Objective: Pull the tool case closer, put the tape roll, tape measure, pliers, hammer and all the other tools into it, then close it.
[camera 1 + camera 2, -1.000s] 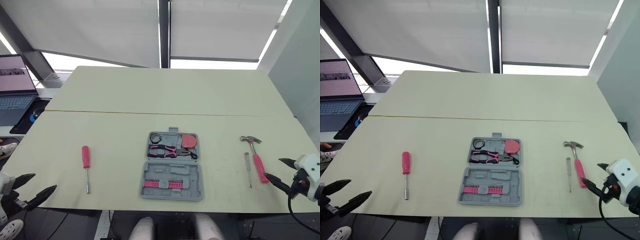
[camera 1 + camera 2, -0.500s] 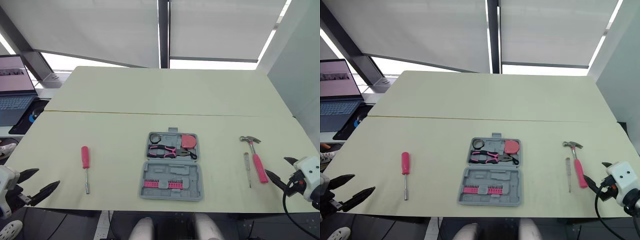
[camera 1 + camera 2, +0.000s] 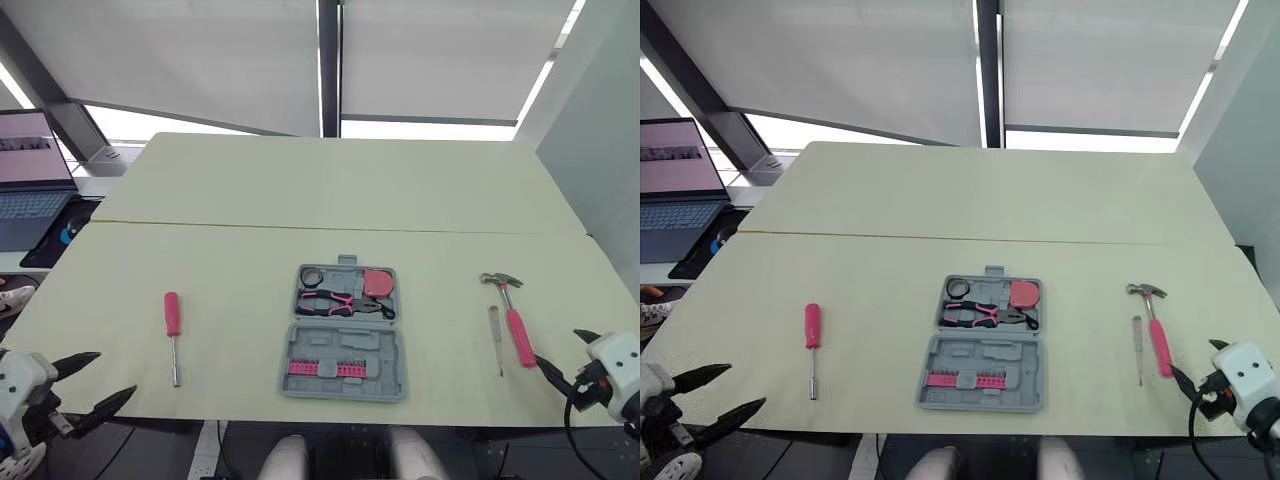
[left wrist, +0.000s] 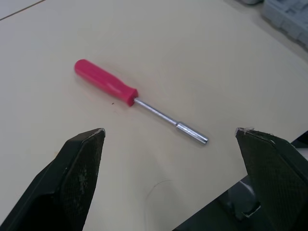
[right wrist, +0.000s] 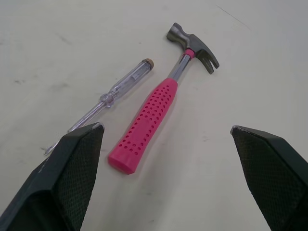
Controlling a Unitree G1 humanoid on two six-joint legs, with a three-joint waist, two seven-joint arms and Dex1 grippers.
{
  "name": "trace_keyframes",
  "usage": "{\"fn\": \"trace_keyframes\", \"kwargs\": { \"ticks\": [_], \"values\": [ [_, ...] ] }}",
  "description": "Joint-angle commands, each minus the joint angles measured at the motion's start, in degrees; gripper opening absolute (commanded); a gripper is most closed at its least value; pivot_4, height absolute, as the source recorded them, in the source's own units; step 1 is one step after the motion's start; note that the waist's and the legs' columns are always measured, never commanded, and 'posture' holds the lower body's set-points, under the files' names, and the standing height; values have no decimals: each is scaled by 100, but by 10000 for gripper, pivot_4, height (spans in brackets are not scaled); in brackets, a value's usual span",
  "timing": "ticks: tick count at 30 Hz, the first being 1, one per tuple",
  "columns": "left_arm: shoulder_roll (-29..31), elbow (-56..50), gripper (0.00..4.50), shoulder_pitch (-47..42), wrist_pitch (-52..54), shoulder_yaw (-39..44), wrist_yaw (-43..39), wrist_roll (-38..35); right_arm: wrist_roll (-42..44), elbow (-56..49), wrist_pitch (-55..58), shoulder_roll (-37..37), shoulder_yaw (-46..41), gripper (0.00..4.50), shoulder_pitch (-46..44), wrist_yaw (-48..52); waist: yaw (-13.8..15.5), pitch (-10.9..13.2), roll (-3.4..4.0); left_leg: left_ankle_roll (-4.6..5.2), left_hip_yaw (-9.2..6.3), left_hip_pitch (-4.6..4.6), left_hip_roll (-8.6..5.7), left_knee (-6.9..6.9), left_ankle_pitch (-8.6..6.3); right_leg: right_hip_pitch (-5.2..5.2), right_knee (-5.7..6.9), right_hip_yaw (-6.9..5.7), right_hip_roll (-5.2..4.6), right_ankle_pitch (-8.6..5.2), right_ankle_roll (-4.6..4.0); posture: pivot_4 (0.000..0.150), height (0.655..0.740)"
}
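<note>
The grey tool case [image 3: 342, 333] lies open at the table's near middle, holding a tape roll [image 3: 311, 276], a pink tape measure [image 3: 377, 282], pliers [image 3: 340, 303] and a row of pink bits [image 3: 325, 368]. To its right lie a pink-handled hammer [image 3: 512, 318] and a clear-handled tester screwdriver [image 3: 495, 338]. A pink screwdriver [image 3: 173, 335] lies to the left. My left gripper [image 3: 115, 373] hangs open off the near-left edge, facing the pink screwdriver [image 4: 134, 98]. My right gripper [image 3: 556, 346] is open just near of the hammer [image 5: 159, 113] and holds nothing.
A laptop [image 3: 30, 180] sits on a side surface beyond the table's left edge. A seam [image 3: 330, 228] crosses the table behind the case. The far half of the table [image 3: 340, 180] is bare.
Both grippers have drawn back toward the table's near edge, the right one away from the hammer handle. The left has also shifted right. The tools and case lie as before.
</note>
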Motion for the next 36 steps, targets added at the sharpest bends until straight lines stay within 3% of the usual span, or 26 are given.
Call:
{"fn": "trace_keyframes", "kwargs": {
  "ticks": [1, 9, 12, 15, 18, 20, 21, 36],
  "values": [
    [163, -735, 45000, -437, 132, -475, -188, -282, 113, -543, -13, 55, 101, 44868, 345, 150, 36, -2, 4, 0, -2, 0, 0, 0, 0, 1, 0, -2, 0, 0, 0, 1500, 7400],
    [436, -2334, 45000, -1889, 1150, -2121, -450, -928, 195, -1426, 727, 781, 576, 44868, 393, -580, 65, -10, 4, -1, 1, 3, 1, 1, 0, 1, 4, 2, 3, 0, 0, 1500, 7400],
    [684, -2646, 45000, -2388, 2009, -2480, -451, -1457, 111, -1599, 1362, 1043, 864, 44868, 176, -1062, 27, -10, 10, -1, 2, 5, 3, -1, 1, -3, 10, 6, 7, -1, -3, 1500, 7400],
    [746, -2603, 45000, -3040, 2120, -2920, -608, -1407, -12, -1596, 1640, 1250, 1124, 44868, -109, -1424, 2, -6, 19, -1, 0, 6, 1, -1, 1, -3, 13, 4, 10, -3, -6, 1500, 7400],
    [601, -2600, 45000, -3578, 2225, -3201, -521, -1416, -36, -1529, 1829, 1376, 1226, 39626, -316, -1632, -12, -6, 20, 0, 7, 7, -4, 0, 1, -3, 15, -9, 16, -4, -5, 1500, 7400],
    [501, -2632, 45000, -3811, 2352, -3316, -431, -1483, -105, -1428, 1904, 1380, 1320, 32657, -500, -1734, -19, -6, 20, 0, 8, 7, -5, 0, 1, -3, 15, -8, 20, -4, -3, 1500, 7400],
    [453, -2653, 45000, -3893, 2441, -3346, -367, -1538, -152, -1353, 1952, 1399, 1335, 29417, -619, -1839, -19, -6, 20, 0, 9, 7, -5, 0, 1, -3, 14, -7, 20, -4, -3, 1500, 7400],
    [493, -2801, 45000, -3502, 2307, -3293, -444, -1348, -367, -681, 2526, 1797, 1598, 29417, -1432, -2640, -30, -4, 23, 0, 8, 7, 0, -1, 1, -8, 17, -3, 20, -5, -3, 1500, 7400]
  ]
}}
